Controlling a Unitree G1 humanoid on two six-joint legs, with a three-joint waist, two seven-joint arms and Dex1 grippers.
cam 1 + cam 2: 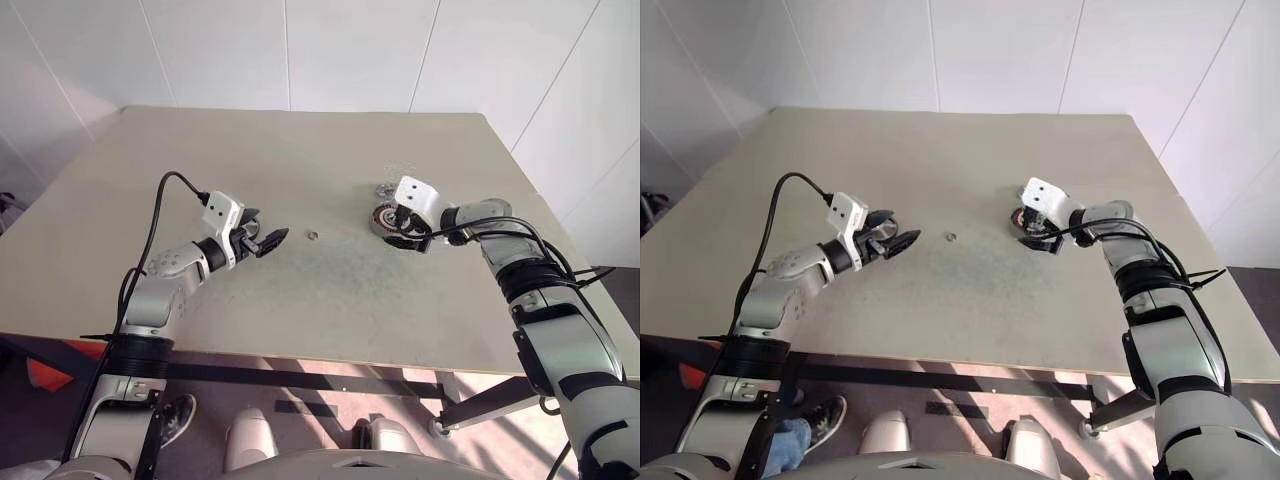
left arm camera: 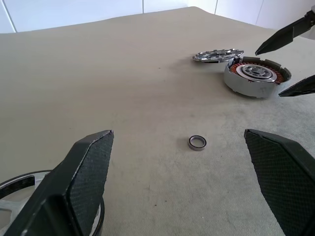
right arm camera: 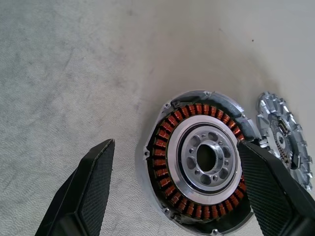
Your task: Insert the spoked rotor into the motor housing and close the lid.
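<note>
On the right half of the beige surface [image 1: 300, 150] sits the motor housing [image 3: 199, 160], a shallow round puck with a pale metal rim, a ring of red-copper windings and a silver hub with small holes around a central bore. It lies flat with its open face up. Just beside it, on the side away from the robot, lies a silver disc [image 2: 217, 55] with a notched, ribbed edge, tilted on the surface; the two are very close, though contact cannot be told.

The right claw [image 1: 408, 238] hangs over the near side of the housing with its two black fingers spread wide apart. In the right wrist view one finger [image 3: 83, 196] stands over bare surface and the other finger overlaps the rim of the housing; whether it touches the rim is not clear. Nothing is clamped between them.

The left claw [image 1: 268, 241] hovers over the left-centre of the surface, pointing toward the right, its fingers also wide apart and holding nothing. A small loose metal ring [image 2: 197, 142] lies on the surface between the two claws, nearer the left one. At the corner of the left wrist view, part of a dark-rimmed spoked round piece [image 2: 15, 196] rests under that claw.

No brand, label or writing can be read on any part.
</note>
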